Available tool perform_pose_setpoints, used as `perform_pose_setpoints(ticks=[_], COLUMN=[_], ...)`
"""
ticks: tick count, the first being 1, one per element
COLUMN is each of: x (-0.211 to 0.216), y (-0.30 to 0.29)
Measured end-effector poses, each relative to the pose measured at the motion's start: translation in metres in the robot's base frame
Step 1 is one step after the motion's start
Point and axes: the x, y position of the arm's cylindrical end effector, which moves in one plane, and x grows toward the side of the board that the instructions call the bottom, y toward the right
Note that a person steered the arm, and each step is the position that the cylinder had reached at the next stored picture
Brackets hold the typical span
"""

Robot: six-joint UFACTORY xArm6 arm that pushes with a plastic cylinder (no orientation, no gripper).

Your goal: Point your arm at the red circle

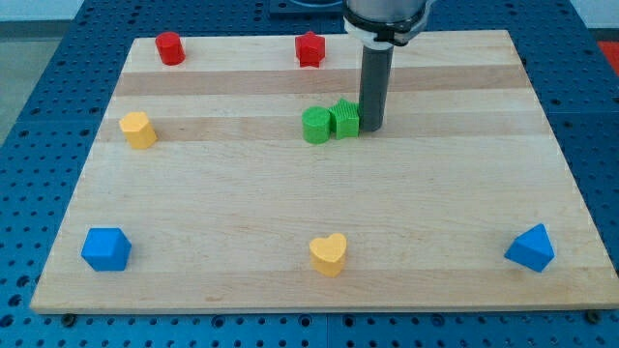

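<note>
Near edge: a blue cube [105, 248], a yellow heart [328, 254] and a blue triangular block [530, 247] are sitting along the table's [290, 193] bottom edge, well clear of your route.
Middle: a yellow block [137, 130] is lying at the view's left; my tip [371, 129] is resting just beside the green star [345, 118], which is touching the green circle [315, 126].
End effector: you are working with a bare rod, nothing to open or close, holding nothing.
Far edge: the red circle [170, 47] is waiting at the top left; a red star [309, 48] is nearer.
Advice: you should be backing off the green pair, then sliding left and upward, passing below the red star.
</note>
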Motion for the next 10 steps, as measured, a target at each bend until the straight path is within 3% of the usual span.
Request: perform_pose_setpoints(ticks=[2, 3, 4, 8, 9, 10], x=[-0.01, -0.053, -0.077, -0.083, -0.092, -0.095], y=[0.015, 0.032, 0.011, -0.318, -0.366, -0.367])
